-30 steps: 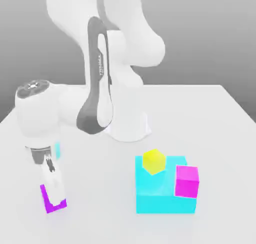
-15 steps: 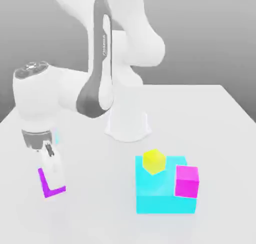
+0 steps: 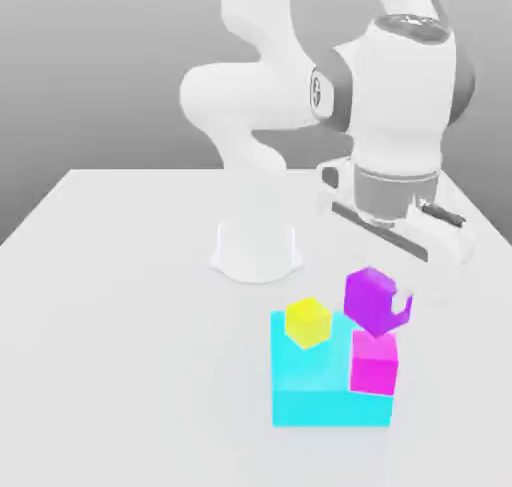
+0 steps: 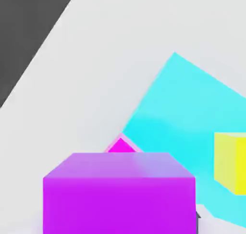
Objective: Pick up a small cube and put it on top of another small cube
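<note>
The gripper [image 3: 392, 310] squeezes the purple cube [image 3: 372, 300] tight, and the pink cube [image 3: 374, 365] sits right below them. The purple cube looks hard and light (flat sides are best to pinch).

Three small cubes on show: one violet-purple cube [image 3: 372, 299], one pink-magenta cube [image 3: 374, 364], one yellow cube [image 3: 307, 322]. One big cyan block [image 3: 315, 390], and one table [image 3: 120, 325].
</note>
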